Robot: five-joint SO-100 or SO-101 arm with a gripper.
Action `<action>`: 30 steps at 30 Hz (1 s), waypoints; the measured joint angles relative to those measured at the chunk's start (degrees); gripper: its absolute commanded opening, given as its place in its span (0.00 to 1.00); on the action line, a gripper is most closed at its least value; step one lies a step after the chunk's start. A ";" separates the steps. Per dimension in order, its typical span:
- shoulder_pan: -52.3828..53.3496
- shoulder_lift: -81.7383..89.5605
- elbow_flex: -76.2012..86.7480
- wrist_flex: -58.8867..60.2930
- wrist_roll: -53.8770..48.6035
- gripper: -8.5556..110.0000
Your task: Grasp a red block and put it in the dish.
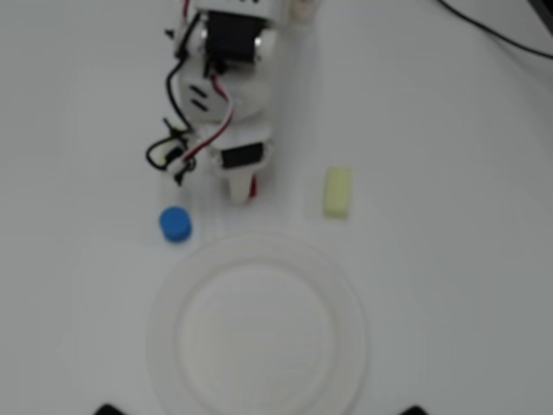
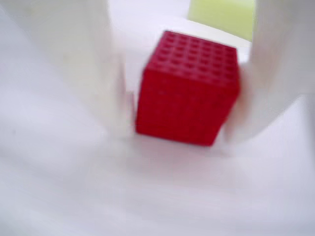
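In the overhead view the arm reached down from the top edge at about 12 o'clock, its white body strung with red and black wires; the gripper (image 1: 244, 192) pointed down at the table (image 1: 449, 173), just above the upper rim of the dish (image 1: 350, 298). A thin sliver of red showed at the fingertips — the red block (image 1: 252, 188), almost wholly hidden under the wrist. The dish lay at 6 o'clock from the gripper, large, white and ribbed. A blue cylinder (image 1: 175, 224) stood at about 8 o'clock from the gripper, near the dish's rim but apart from it; a pale yellow block (image 1: 337, 192) lay at 3 o'clock, well apart.

In the wrist view the red block (image 2: 189, 96) sat between the two white fingers (image 2: 88, 73); the right one pressed its side, the left one stood close against it — clamped on the block, as far as the blur allowed. The yellow block (image 2: 221, 17) showed at 12 o'clock behind it.
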 measured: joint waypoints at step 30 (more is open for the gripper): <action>-0.70 4.75 -10.46 -20.92 2.90 0.07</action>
